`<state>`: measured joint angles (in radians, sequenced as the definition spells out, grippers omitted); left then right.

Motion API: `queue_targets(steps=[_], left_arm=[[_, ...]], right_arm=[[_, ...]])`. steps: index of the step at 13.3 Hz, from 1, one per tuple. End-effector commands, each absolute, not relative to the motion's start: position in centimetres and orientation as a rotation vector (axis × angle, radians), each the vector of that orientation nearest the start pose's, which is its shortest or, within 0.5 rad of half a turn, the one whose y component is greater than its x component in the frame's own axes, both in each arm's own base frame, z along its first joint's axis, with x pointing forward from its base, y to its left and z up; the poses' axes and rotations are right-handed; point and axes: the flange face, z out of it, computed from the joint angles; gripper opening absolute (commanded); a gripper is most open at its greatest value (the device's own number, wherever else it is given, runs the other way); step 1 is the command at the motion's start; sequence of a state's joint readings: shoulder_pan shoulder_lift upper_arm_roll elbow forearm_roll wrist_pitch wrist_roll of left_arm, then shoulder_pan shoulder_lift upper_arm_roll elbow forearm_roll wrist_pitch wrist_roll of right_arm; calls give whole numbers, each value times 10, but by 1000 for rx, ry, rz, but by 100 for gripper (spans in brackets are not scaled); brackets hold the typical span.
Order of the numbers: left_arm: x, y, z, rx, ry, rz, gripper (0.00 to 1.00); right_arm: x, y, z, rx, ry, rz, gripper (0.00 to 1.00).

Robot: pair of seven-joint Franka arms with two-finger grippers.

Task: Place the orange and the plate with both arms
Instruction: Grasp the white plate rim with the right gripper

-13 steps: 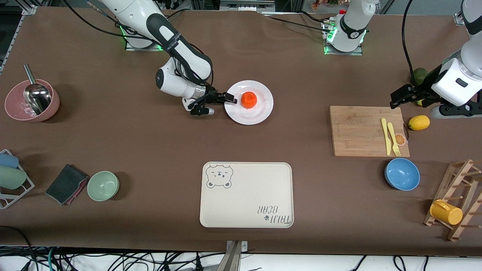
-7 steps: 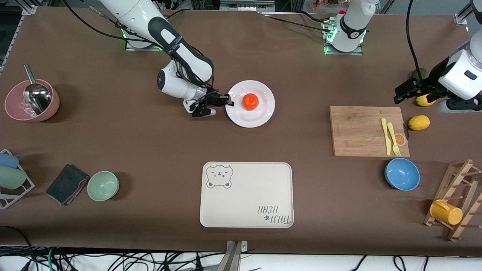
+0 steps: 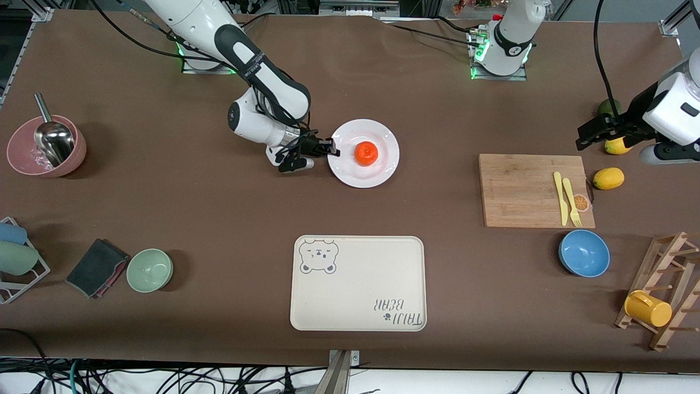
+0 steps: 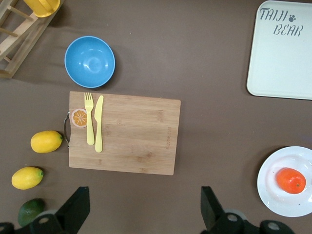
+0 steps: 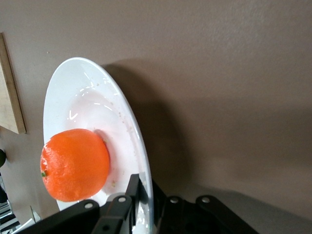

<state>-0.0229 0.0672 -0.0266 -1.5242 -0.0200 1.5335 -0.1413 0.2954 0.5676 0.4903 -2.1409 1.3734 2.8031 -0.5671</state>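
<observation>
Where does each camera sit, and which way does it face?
Front view: high, facing both bases; shows both arms, right end effector shut on the plate, left end effector over the lemons' end.
Left wrist view: looks down on the cutting board; its open fingers show.
Right wrist view: close on the plate rim; its fingers clamp it.
Shared by all: the orange on the plate.

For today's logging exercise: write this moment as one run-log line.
right gripper: shut on plate rim | orange: on plate | left gripper: open, over lemons' end of table | tray: bare
</observation>
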Motion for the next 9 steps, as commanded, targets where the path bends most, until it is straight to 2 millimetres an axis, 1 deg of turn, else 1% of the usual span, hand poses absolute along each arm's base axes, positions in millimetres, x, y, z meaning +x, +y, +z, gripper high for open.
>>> queue_targets(steps=[1, 3, 6, 7, 8, 9], left_arm=[[573, -22, 619, -3140, -156, 73, 100], [573, -8, 618, -3141, -192, 76, 100], [574, -10, 618, -3143, -193, 76, 100], [573, -12, 618, -3143, -188, 76, 100], [573, -12, 618, -3143, -185, 76, 100], [573, -12, 618, -3143, -185, 76, 100]], right_arm=[[435, 362, 157, -2397, 114, 43, 0], [453, 369, 173, -2349, 169, 3, 0], [486, 362, 192, -2299, 246, -48, 0], [497, 364, 201, -2276, 292, -57, 0], [511, 365, 212, -2246, 338, -70, 0], [527, 366, 216, -2222, 381, -81, 0]])
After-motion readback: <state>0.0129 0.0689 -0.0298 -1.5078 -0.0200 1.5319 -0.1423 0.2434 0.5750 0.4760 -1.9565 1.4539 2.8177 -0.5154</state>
